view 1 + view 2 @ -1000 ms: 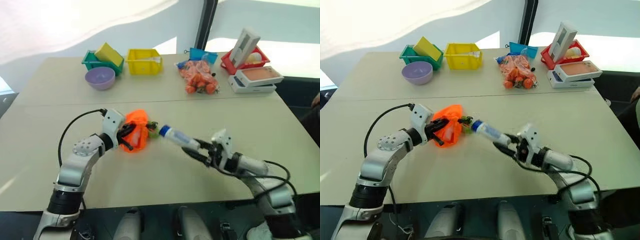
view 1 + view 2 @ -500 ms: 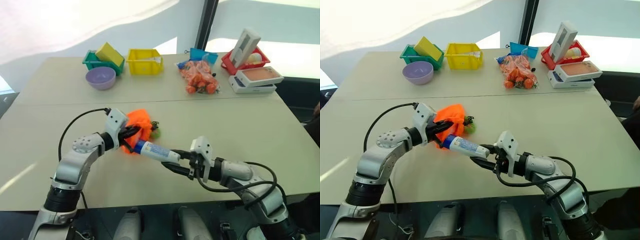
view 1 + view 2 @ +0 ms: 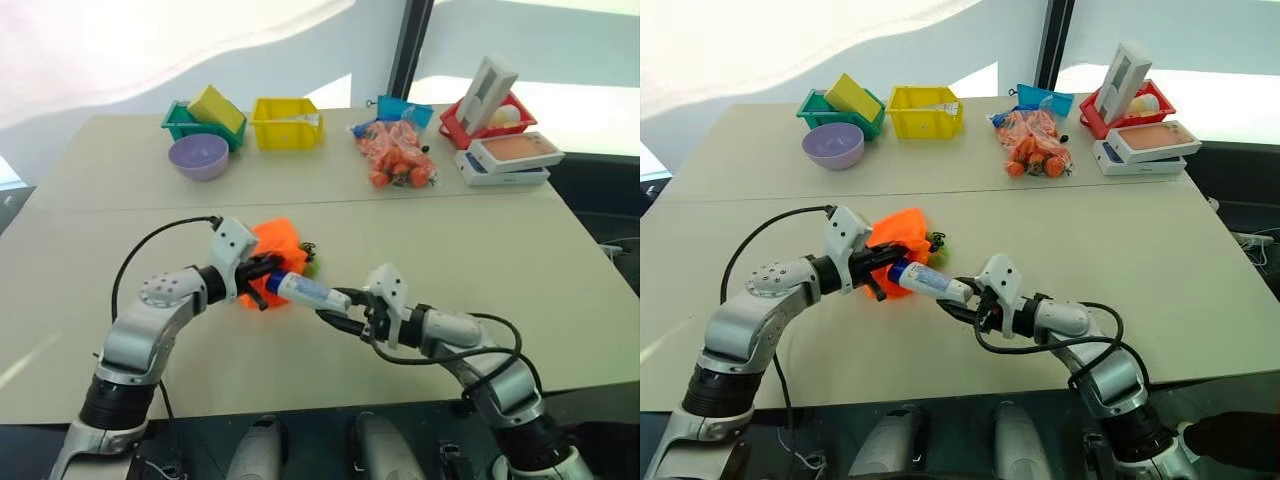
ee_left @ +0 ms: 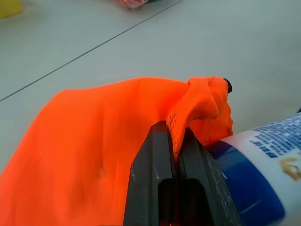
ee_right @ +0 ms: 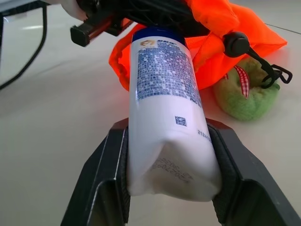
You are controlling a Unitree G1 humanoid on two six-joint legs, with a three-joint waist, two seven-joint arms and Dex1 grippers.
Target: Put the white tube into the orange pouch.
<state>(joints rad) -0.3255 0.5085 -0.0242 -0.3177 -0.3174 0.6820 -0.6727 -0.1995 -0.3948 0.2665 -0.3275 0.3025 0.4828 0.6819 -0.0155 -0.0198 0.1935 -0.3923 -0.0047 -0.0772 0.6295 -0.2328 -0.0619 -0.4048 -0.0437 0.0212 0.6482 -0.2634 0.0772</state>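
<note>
I read the orange pouch [image 4: 94,141] as soft, matt woven cloth, creased where it is pinched. The white tube [image 5: 164,117] looks like smooth, slightly glossy plastic with printing, and the desk [image 3: 450,250] is a matt, smooth laminate.

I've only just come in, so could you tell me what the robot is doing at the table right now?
It is bagging a tube. The left gripper is shut on the rim of the orange pouch, holding it up off the table. The right gripper is clamped on the crimped end of the white tube, whose blue cap is at the pouch's mouth. The tube is not inside yet.
</note>
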